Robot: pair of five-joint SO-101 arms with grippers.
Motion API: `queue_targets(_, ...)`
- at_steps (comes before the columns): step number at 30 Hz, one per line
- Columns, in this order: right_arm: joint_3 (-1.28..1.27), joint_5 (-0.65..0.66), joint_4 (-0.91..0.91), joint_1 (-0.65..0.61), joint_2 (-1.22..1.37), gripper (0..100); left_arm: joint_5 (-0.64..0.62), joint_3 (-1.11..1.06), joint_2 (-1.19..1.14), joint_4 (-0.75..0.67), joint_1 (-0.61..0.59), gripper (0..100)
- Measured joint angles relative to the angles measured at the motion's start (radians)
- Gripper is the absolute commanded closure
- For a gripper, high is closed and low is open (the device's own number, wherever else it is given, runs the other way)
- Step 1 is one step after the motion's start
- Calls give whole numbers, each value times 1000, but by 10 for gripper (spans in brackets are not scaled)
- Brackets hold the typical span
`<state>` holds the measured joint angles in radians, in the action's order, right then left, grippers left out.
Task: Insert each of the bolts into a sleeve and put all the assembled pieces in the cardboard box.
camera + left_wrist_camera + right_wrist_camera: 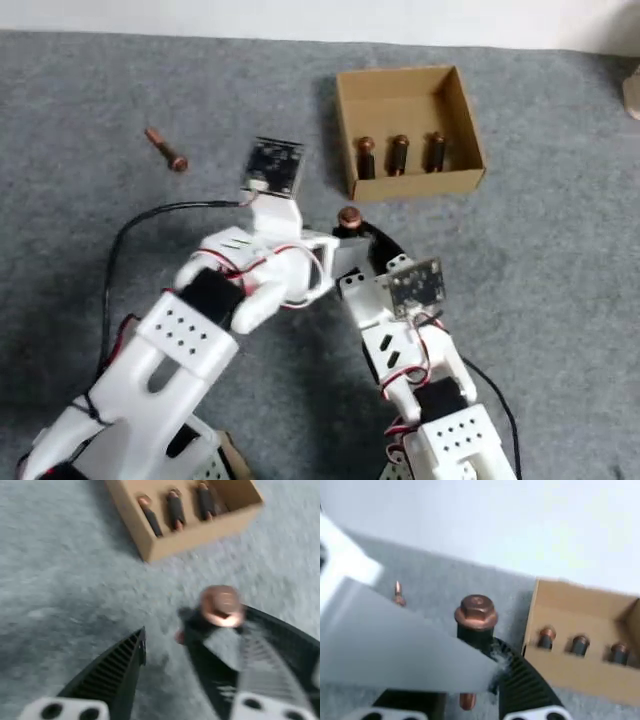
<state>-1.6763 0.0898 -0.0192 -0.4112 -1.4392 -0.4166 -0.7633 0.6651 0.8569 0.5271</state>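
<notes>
A copper bolt [347, 216] stands upright in a black sleeve [474, 636], and my right gripper [357, 238] [475, 655] is shut on that sleeve just in front of the cardboard box [345, 120]. The bolt's tip pokes out below the sleeve. My left gripper [325, 246] [165, 640] is open right beside this piece, its fingers [117, 672] spread with the bolt head [221, 605] at one side. Three assembled pieces [399, 155] lie in the box. One loose bolt [166, 150] lies on the grey mat at the far left.
The left arm's white body [395, 645] crosses close in front of the right wrist camera. The box's near wall [200, 535] stands a short way beyond the held piece. Open grey mat [540, 260] lies to the right of the arms.
</notes>
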Motion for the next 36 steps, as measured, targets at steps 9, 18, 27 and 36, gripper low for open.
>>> queue_targets(9, 0, 3, 164, 8, -6, 993, -57, 71, -6, 210, -103, 843)
queue_targets(18, 43, 3, 262, 104, 31, 994, -52, 74, -6, 318, -275, 972)
queue_targets(27, 393, 6, 262, 192, 494, 994, -52, -46, -6, 318, -344, 969)
queue_targets(36, 868, 106, 262, 275, 985, 994, -51, -308, -6, -52, -393, 969)
